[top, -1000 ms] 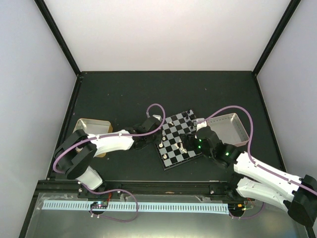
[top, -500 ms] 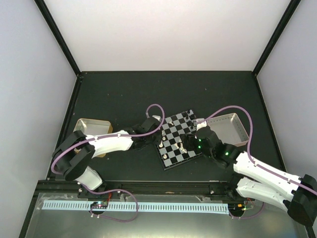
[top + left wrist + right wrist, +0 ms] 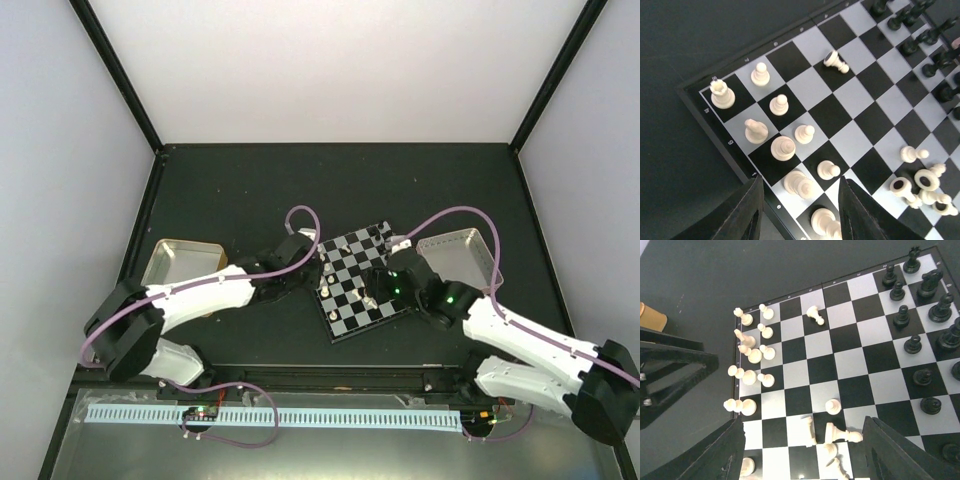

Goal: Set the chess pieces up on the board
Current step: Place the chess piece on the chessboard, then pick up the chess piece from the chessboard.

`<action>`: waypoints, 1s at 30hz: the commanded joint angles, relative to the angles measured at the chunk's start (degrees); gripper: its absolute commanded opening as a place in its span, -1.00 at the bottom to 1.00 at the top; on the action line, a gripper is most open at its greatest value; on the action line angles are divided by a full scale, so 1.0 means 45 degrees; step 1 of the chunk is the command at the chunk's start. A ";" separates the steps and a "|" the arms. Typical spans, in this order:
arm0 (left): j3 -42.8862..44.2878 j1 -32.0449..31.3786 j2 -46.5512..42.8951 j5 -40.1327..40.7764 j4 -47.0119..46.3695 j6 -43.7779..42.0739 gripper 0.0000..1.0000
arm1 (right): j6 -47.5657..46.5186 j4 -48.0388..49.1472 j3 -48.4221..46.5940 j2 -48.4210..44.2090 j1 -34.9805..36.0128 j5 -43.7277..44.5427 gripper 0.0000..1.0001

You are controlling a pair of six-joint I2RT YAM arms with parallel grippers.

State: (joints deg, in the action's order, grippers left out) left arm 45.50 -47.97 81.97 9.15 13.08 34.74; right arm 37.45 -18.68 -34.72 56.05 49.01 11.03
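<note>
The board (image 3: 349,301) lies at mid-table, turned at an angle. Cream-white chess pieces (image 3: 783,148) stand in two rows along its left edge, and one white pawn (image 3: 836,61) lies toppled further in. Black pieces (image 3: 932,284) stand along the far right side. My left gripper (image 3: 800,202) is open and empty, hovering over the white rows at the board's left edge (image 3: 312,270). My right gripper (image 3: 805,447) is open and empty above several toppled white pieces (image 3: 841,434) and one upright pawn (image 3: 833,406) near the board's front (image 3: 376,290).
A metal tray (image 3: 458,243) sits right of the board, partly under the right arm. A shallow gold-tinted tray (image 3: 178,256) sits at the left. Purple cables arch over both arms. The left arm's fingers (image 3: 675,371) show at the left of the right wrist view.
The left arm has drawn back slightly to the left, its gripper still at the board's left edge. The right gripper has shifted slightly left over the board. No piece has visibly moved.
</note>
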 commanded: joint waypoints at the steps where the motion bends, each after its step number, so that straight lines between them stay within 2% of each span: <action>1: 0.0048 0.0071 -0.1226 0.0562 0.0521 0.0208 -0.15 | 0.0134 -0.0855 -0.1033 0.0916 -0.0158 -0.0578 0.31; 8: -0.1356 0.0397 -0.4429 0.0974 0.0500 0.0307 -0.12 | -0.0092 -0.2038 -0.2059 0.3106 -0.0377 -0.1166 0.25; 14: -0.2667 0.0443 -0.6812 0.0959 0.0611 0.0363 -0.08 | 0.0196 -0.2894 -0.2264 0.4242 -0.0529 -0.0457 -0.02; 18: -0.3414 0.0462 -0.8107 0.0913 0.0355 0.0258 -0.08 | 0.0095 -0.2576 -0.2364 0.4879 -0.0572 -0.0480 -0.22; 30: -0.3586 0.0504 -0.9389 0.0888 0.1024 -0.0104 -0.05 | -0.0096 -0.2603 -0.4307 0.7579 -0.0572 0.0361 -0.36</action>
State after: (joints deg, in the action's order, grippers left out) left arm 29.26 -46.13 40.80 12.60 16.25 35.22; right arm 37.23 -29.61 -51.31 87.09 46.78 8.99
